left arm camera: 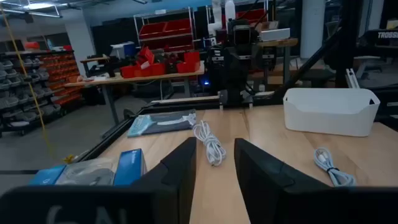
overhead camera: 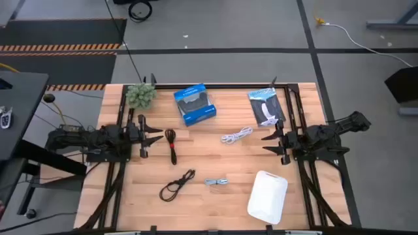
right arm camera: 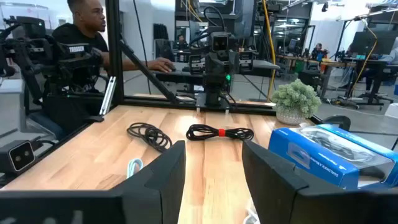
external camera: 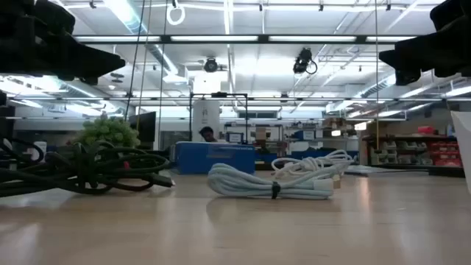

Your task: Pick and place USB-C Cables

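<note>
Four cables lie flat on the wooden table. The black cable with a red tie is just in front of my left gripper, which is open and hovers at the table's left side. The white cable lies left of my right gripper, also open, at the right side. The loose black cable and the short grey cable rest nearer the front edge. Neither gripper touches anything.
A white bin stands at the near right. A blue box, a dark flat packet and a small green plant sit along the far edge. A person sits beyond the table's left side.
</note>
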